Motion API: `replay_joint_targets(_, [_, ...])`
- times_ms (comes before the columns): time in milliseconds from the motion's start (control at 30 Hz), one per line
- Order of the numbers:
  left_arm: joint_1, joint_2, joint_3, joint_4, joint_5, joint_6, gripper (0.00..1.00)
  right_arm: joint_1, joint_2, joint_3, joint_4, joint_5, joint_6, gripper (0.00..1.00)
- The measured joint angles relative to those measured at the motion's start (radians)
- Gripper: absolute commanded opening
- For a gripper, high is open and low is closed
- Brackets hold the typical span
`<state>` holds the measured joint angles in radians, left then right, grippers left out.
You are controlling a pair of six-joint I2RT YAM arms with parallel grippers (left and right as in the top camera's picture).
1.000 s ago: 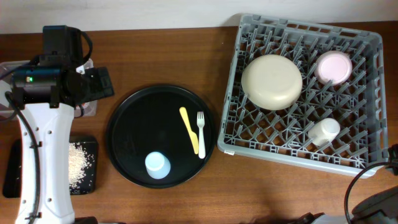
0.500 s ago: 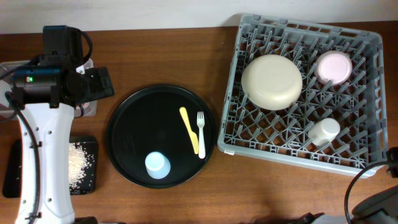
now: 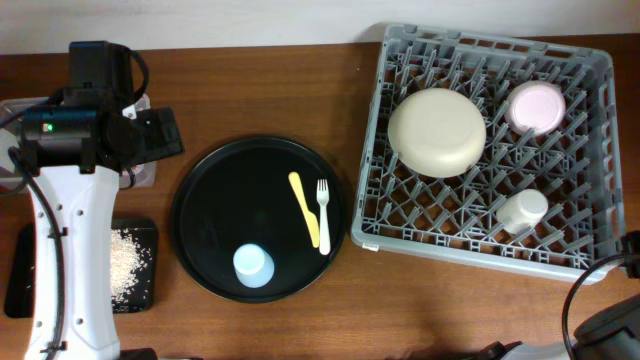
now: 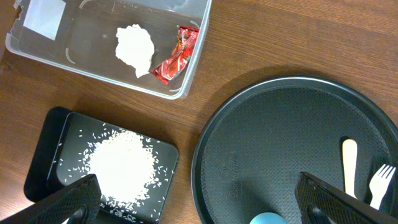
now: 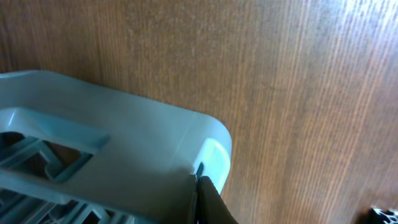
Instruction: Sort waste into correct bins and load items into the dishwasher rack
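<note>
The grey dishwasher rack [image 3: 590, 160] holds the cream plate [image 3: 437, 130], pinkish bowl [image 3: 537, 107] and white cup [image 3: 522, 211]. The light blue cup [image 3: 254, 265], yellow knife [image 3: 303, 208] and white fork [image 3: 322, 215] lie on the round black tray [image 3: 215, 200]. In the left wrist view the clear tub [image 4: 93, 59] holds the tissue ball [image 4: 135, 48] and red wrapper [image 4: 177, 55]. The rice [image 4: 119, 163] lies in the shallow black tray [image 4: 53, 134]. My left gripper [image 4: 205, 208] is open and empty above them. My right gripper [image 5: 205, 198] is closed against the rack's corner wall [image 5: 124, 137].
The left arm's black wrist and gripper cover most of the clear tub in the overhead view. Bare wood [image 5: 298, 93] lies beside the rack's corner. The right arm's cable [image 3: 590, 290] shows at the bottom right.
The rack's near edge has shifted very slightly and the right arm's cable has moved a little. The left arm has not moved.
</note>
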<state>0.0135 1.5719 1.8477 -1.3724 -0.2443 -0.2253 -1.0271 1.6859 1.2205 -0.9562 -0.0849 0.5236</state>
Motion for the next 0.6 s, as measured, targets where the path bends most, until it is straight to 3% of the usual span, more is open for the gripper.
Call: replay_joint_targets(600, [0.0, 0.0, 0.0, 0.0, 0.0, 0.0, 0.99, 0.0, 0.0, -0.002, 0.127, -0.15, -0.054, 0.05])
